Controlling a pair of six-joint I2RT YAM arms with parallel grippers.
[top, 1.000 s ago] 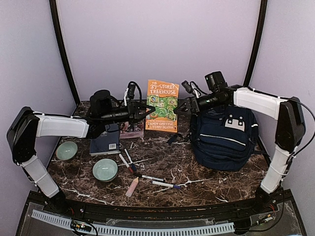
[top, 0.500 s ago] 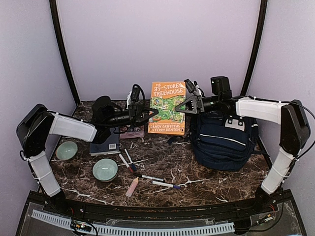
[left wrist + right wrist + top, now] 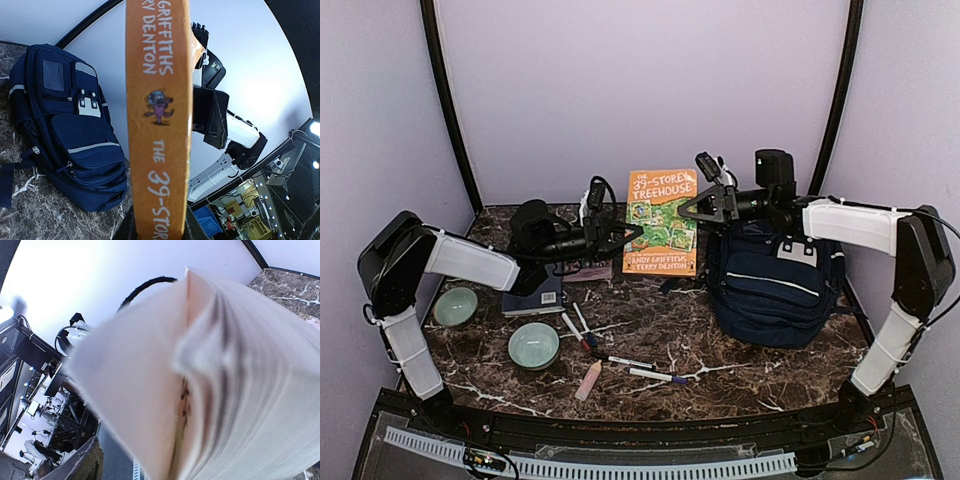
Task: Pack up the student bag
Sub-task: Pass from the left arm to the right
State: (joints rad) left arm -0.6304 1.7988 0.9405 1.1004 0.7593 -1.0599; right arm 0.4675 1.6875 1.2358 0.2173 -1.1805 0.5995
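The orange "39-Storey Treehouse" book (image 3: 660, 220) stands upright in the air at the back middle. My left gripper (image 3: 620, 237) is shut on its lower left edge. In the left wrist view the spine (image 3: 159, 115) runs up from between the jaws of the left gripper (image 3: 159, 227). My right gripper (image 3: 705, 205) is open astride the book's upper right edge. In the right wrist view the blurred page edges (image 3: 215, 390) fill the frame, and one finger (image 3: 85, 460) stands apart from the cover. The navy student bag (image 3: 775, 285) (image 3: 65, 125) lies on its back at the right, below the right arm.
A flat navy book (image 3: 533, 290) and a pink-covered book (image 3: 588, 268) lie at left. Two pale green bowls (image 3: 455, 305) (image 3: 533, 345), several markers (image 3: 620, 362) and a pink tube (image 3: 588, 380) lie in front. The back wall is close behind.
My left gripper has carried the orange book a little right and lower. The right gripper has come over the book's right edge and its jaws have narrowed.
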